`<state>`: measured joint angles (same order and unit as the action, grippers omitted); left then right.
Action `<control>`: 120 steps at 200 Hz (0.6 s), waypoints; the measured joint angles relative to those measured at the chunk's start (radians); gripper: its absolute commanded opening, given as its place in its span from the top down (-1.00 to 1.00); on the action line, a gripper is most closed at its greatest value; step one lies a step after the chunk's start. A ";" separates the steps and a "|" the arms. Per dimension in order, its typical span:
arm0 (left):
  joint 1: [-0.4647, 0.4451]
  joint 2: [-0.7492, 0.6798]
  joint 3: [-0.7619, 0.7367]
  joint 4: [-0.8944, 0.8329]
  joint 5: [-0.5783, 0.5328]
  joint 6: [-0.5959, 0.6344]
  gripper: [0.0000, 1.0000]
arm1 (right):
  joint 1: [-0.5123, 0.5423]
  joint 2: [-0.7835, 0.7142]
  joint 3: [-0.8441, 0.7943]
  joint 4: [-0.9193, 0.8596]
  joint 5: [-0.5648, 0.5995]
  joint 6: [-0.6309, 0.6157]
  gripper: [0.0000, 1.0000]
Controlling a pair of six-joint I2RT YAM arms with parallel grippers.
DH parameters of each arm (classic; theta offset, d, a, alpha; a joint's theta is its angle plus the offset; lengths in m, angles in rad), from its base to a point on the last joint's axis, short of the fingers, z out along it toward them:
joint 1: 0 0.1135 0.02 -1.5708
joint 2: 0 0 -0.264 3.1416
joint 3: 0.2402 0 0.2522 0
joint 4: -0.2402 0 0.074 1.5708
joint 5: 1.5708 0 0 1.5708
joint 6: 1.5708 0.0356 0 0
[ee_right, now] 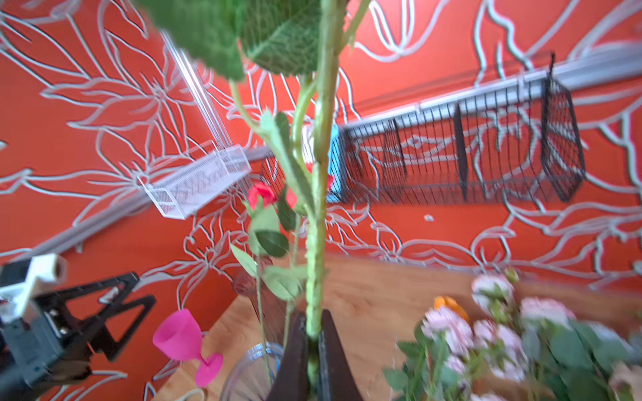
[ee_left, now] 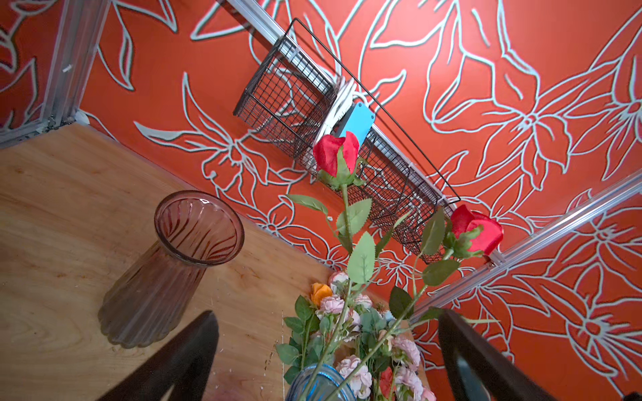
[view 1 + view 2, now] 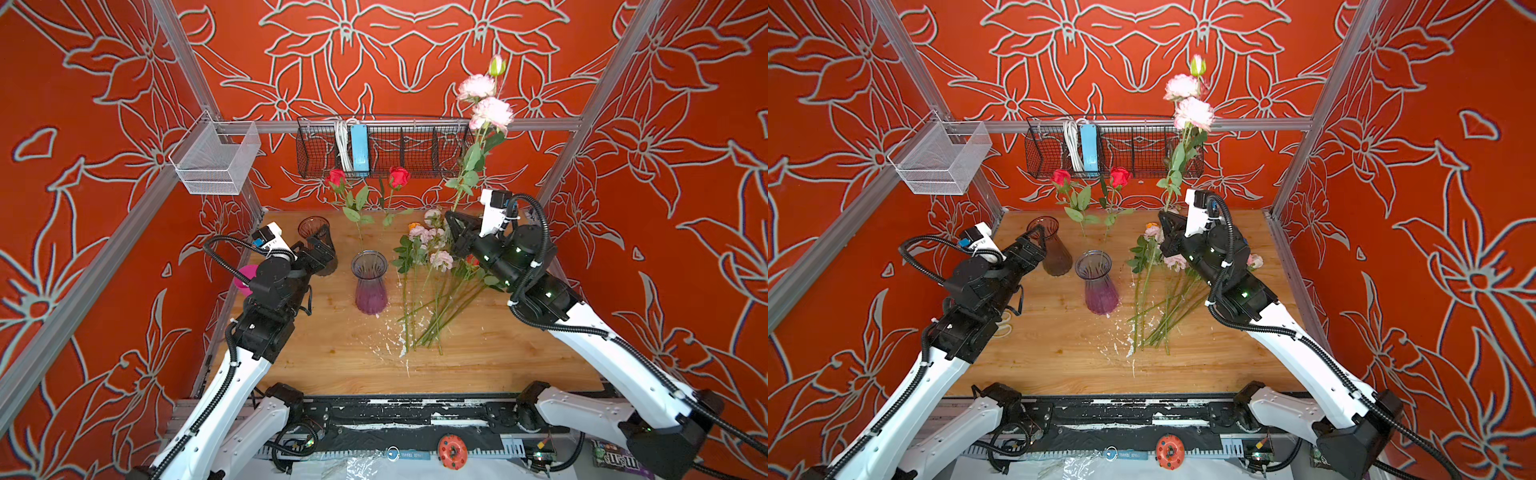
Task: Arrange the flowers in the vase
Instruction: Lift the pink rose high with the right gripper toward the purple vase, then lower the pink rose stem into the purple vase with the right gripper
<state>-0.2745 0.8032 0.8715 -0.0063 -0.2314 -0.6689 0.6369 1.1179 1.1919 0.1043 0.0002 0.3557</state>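
1. The right hand (image 3: pixel 452 214) is closed on the green stem of a pink flower (image 3: pixel 490 112). It holds the flower nearly upright above the back right part of the desk (image 3: pixel 478 357).
2. In the right wrist view the stem sits pinched between the two dark fingers (image 1: pixel 295 354), with the lower end hidden behind them.
3. That stem carries two full pale pink blooms and a closed bud at the top. In both top views they show against the red back wall, higher than the black wire basket (image 3: pixel 386 145).
4. The purple vase (image 3: pixel 370 286) stands upright near the middle of the desk. Two red roses (image 3: pixel 336 178) are in it, and their stems lean toward the back wall.
5. The loose flowers (image 3: pixel 428 257) lie in a pile just right of the purple vase. They are mostly pale pink, with an orange one at the back. Their blooms lie toward the back wall and their stems fan out toward the front edge.
6. The left hand (image 3: pixel 320 241) is wide open. It hangs close to a brown vase (image 3: pixel 313 228), which stands upright at the back left.
7. In the left wrist view the brown vase lies outside the spread fingers (image 2: pixel 187 354).
8. A pink goblet (image 3: pixel 243 278) shows at the left edge of the desk, partly hidden by the left arm.
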 measured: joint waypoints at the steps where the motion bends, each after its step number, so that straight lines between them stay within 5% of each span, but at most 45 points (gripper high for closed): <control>1: 0.001 0.000 0.000 0.000 0.000 0.000 -0.98 | 0.004 0.006 0.008 0.002 0.000 -0.004 0.97; 62: 0.048 -0.004 -0.004 0.000 -0.001 -0.002 -0.99 | 0.141 0.261 0.403 0.037 -0.006 -0.138 0.97; 120: 0.055 -0.006 -0.004 0.001 -0.006 -0.005 -0.99 | 0.153 0.444 0.577 0.045 -0.006 -0.166 0.97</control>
<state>-0.2192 0.7967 0.8673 -0.0055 -0.2371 -0.6739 0.7895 1.5616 1.7687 0.1497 -0.0059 0.1894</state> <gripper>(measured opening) 0.992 0.074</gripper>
